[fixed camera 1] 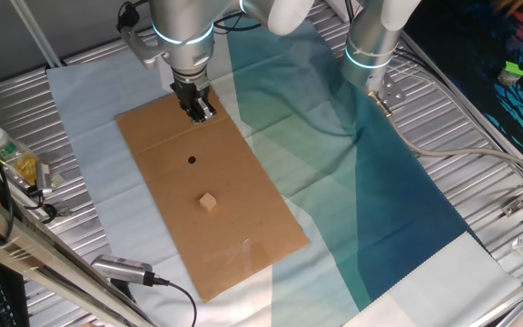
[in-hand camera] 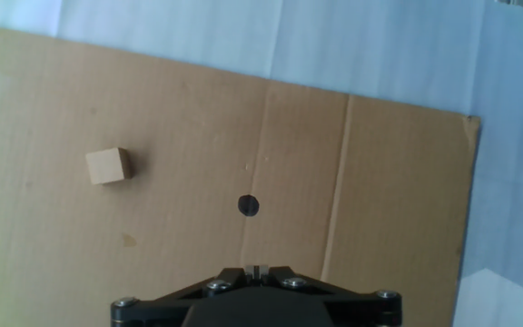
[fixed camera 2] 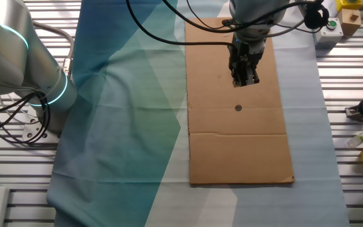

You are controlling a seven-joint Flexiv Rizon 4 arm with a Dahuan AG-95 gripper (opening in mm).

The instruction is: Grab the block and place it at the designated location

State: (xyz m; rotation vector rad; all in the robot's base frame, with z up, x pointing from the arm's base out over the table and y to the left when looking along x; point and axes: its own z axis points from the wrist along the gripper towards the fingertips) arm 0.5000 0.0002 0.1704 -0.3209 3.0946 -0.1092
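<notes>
In one fixed view the gripper (fixed camera 1: 201, 111), fingers pressed together and empty, hangs over the cardboard sheet (fixed camera 1: 243, 241) beyond the black dot (fixed camera 1: 192, 161), the wooden cube (fixed camera 1: 208, 202) lying nearer; the other fixed view hides the cube; the hand view shows it well left of the dot.

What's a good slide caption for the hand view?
Gripper above the cardboard sheet, black dot just ahead, wooden block lying apart, untouched.
</notes>
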